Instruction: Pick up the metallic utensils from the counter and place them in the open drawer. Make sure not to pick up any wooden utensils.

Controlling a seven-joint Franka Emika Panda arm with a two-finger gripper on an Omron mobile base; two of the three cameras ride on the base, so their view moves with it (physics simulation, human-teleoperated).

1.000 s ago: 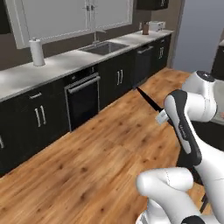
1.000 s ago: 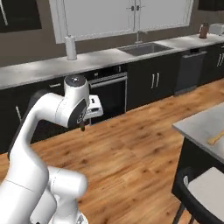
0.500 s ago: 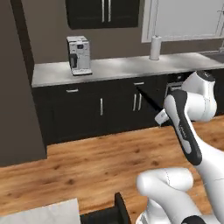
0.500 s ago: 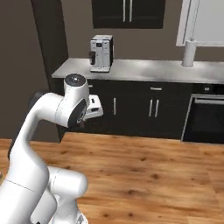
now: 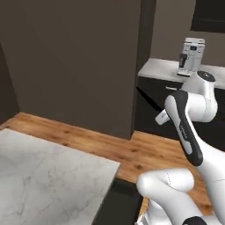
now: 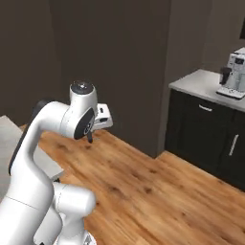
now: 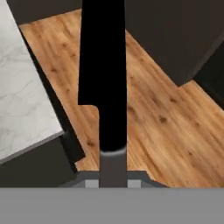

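I had the knife (image 7: 104, 78) clenched in the jaws, which gripped it by the handle, its black blade running straight up the middle of the hand view. In the left base view the blade (image 5: 147, 98) showed as a thin dark sliver angling up and left from the gripper (image 5: 161, 117), held in the air above the wooden floor (image 5: 132, 151). The marbled worktop (image 5: 48, 176) lay at my lower left, its near corner by the arm's base; the knife was well clear of it, off beyond its right edge. In the hand view the same worktop (image 7: 24, 100) sat left of the blade. A coffee machine (image 6: 233, 74) stood on a separate grey-topped cabinet (image 6: 203, 83) at right. I could not see the fork or spoons.
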